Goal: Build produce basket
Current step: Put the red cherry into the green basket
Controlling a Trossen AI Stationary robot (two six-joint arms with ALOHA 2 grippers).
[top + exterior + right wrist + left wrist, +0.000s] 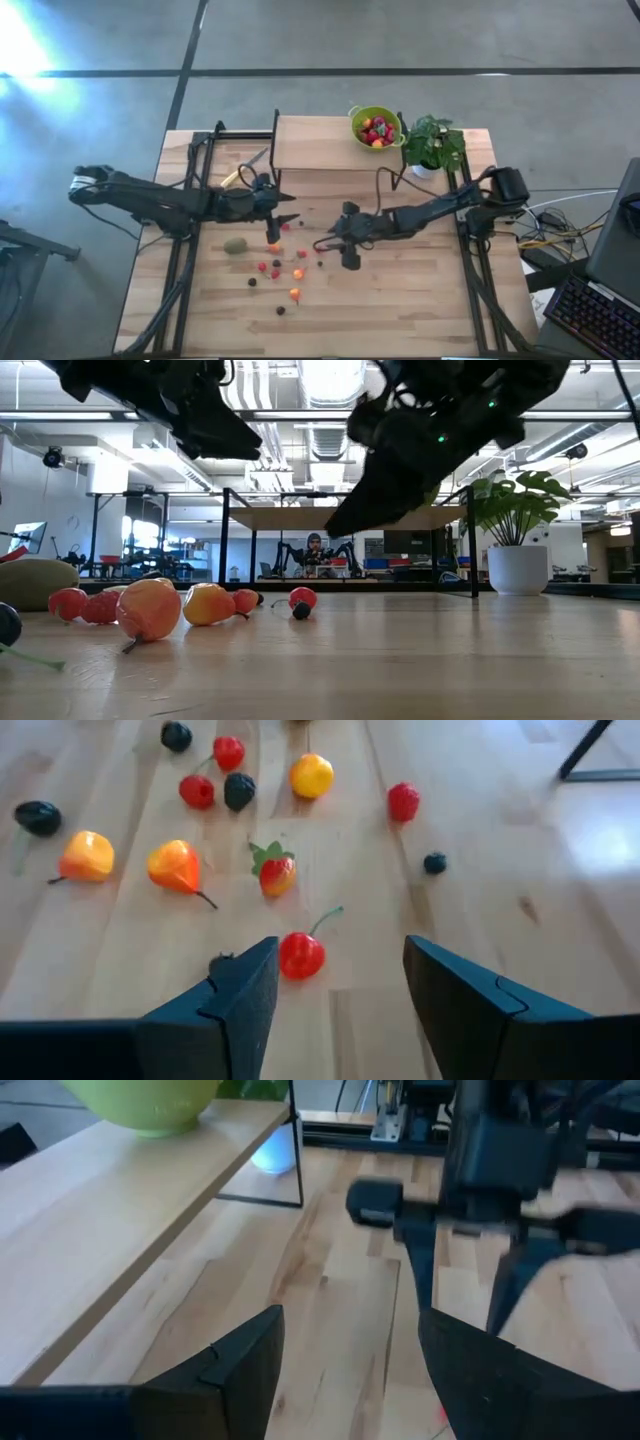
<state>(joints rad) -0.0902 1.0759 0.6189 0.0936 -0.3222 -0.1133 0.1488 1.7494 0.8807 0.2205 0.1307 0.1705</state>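
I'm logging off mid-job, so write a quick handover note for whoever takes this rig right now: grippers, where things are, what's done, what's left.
Left gripper: open, empty, above the table near the kiwi-like fruit.
Right gripper: open, empty, lined up on a red cherry-like fruit just ahead of its fingers.
Green basket: on the raised shelf beside the potted plant, with several fruits already inside.
Left to do: loose small fruits, red, orange and dark, are scattered mid-table, plus the kiwi-like fruit. All need moving to the basket.
Yellow-handled knife lies by the shelf.
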